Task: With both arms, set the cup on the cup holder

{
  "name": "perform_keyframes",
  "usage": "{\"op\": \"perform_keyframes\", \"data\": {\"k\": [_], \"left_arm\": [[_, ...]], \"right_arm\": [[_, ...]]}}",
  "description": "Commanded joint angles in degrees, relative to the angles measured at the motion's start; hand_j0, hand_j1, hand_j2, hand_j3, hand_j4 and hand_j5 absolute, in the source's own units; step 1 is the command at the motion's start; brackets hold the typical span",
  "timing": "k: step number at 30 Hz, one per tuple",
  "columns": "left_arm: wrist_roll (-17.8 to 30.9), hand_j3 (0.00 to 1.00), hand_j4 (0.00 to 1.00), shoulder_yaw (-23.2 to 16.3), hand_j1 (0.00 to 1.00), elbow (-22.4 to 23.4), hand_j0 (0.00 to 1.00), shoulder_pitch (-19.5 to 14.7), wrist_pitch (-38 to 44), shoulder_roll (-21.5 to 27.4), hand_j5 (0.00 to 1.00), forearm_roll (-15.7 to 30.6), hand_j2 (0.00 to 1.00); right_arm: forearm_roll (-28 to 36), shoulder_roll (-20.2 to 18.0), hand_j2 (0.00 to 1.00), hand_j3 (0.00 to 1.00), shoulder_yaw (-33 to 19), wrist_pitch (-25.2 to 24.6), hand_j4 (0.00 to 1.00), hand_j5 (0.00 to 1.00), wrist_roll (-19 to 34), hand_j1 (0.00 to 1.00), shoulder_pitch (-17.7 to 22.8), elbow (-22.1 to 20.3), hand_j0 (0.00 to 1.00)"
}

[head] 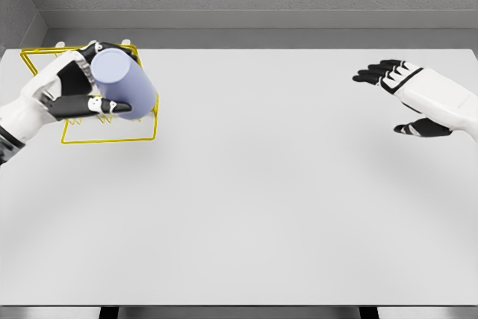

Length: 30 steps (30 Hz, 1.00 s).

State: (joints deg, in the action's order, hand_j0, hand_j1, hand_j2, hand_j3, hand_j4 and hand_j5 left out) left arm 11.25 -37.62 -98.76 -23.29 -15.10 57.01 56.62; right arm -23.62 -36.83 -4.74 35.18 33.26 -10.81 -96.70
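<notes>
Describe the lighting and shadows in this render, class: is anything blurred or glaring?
Head view: soft, even light; the white table darkens toward its near edge; faint shadow beneath the yellow wire holder; the lavender cup in the left hand looks sharp; no glare.

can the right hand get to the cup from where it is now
Probably not easily. The right hand hangs open at the table's far right, while the cup is at the far left, gripped by the left hand over the yellow wire holder. Nothing lies between them.
</notes>
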Motion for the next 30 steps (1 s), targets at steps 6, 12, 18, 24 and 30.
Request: {"op": "perform_keyframes", "data": {"k": [6, 12, 18, 24, 30], "left_arm": [[0.00, 0.62, 0.62, 0.61, 0.62, 0.94, 0.62, -0.09, -0.02, 0.73, 0.62, 0.95, 0.62], [0.00, 0.62, 0.62, 0.61, 0.62, 1.73, 0.62, -0.09, -0.02, 1.43, 0.62, 1.30, 0.62], [0.00, 0.63, 0.63, 0.61, 0.63, 2.17, 0.63, -0.09, -0.72, 2.23, 0.63, 1.39, 0.63], [0.00, 0.63, 0.63, 0.61, 0.63, 2.96, 0.63, 0.09, -0.72, 2.14, 0.63, 2.00, 0.63], [0.00, 0.63, 0.63, 0.61, 0.63, 3.84, 0.63, 0.00, -0.72, 2.14, 0.63, 2.00, 0.63]], "right_arm": [[0.42, 0.00, 1.00, 1.00, -0.71, -0.18, 1.00, 1.00, -0.04, 1.00, 0.00, 0.02, 1.00], [0.33, 0.00, 1.00, 1.00, -0.80, -0.18, 1.00, 1.00, -0.04, 1.00, 0.00, 0.19, 1.00], [0.33, -0.09, 1.00, 1.00, -0.80, -0.18, 1.00, 1.00, -0.04, 1.00, 0.00, 0.19, 1.00], [0.33, -0.09, 1.00, 1.00, -0.80, -0.18, 1.00, 1.00, -0.04, 1.00, 0.00, 0.19, 1.00], [0.42, -0.09, 1.00, 1.00, -0.80, -0.18, 1.00, 1.00, -0.04, 1.00, 0.00, 0.02, 1.00]]}}
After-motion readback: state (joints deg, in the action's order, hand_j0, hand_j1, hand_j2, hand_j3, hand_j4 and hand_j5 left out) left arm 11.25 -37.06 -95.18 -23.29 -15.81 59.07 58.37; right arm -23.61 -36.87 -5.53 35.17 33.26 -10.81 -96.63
